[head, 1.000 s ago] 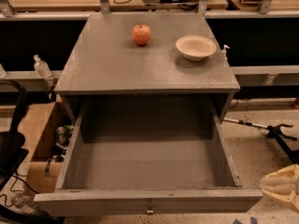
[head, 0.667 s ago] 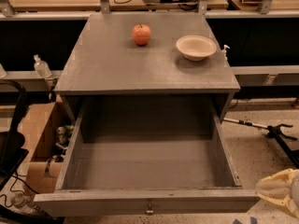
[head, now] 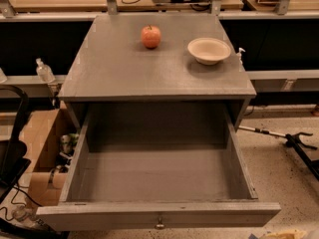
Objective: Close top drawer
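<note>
The top drawer (head: 159, 214) of the grey cabinet (head: 149, 68) is pulled far out toward me. Its deep inside is empty and its front panel lies along the bottom of the view, with a small metal knob (head: 159, 225) at the centre. Only a pale sliver of my gripper (head: 286, 234) shows, at the bottom right edge, just right of and below the drawer's front corner and not touching it. The lower drawers are hidden under the open one.
A red apple (head: 150, 36) and a cream bowl (head: 209, 50) sit on the cabinet top. Cardboard boxes (head: 42, 148) and a black chair (head: 12, 158) stand to the left. A black stand with a metal rod (head: 294, 143) lies on the floor at right.
My gripper has dropped toward the bottom right corner and is almost out of view. The drawer, apple and bowl have not moved.
</note>
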Action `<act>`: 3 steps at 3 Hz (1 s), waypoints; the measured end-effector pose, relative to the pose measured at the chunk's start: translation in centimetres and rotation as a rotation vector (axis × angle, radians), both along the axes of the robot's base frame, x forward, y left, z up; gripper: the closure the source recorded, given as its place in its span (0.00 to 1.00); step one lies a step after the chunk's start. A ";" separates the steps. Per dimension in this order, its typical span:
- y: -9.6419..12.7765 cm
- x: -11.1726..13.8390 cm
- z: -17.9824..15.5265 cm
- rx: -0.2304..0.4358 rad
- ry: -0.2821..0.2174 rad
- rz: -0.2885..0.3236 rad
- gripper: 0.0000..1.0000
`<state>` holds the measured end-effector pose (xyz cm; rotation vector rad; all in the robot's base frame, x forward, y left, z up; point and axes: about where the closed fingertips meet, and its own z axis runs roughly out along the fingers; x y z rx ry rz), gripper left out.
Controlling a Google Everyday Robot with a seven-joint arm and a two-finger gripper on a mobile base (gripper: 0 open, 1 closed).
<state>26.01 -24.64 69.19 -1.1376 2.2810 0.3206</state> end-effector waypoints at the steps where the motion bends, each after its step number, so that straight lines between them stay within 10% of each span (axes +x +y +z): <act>1: 0.9 0.2 -3.5 0.108 -0.040 -0.010 1.00; 3: 3.0 5.2 -7.2 0.209 -0.144 0.062 1.00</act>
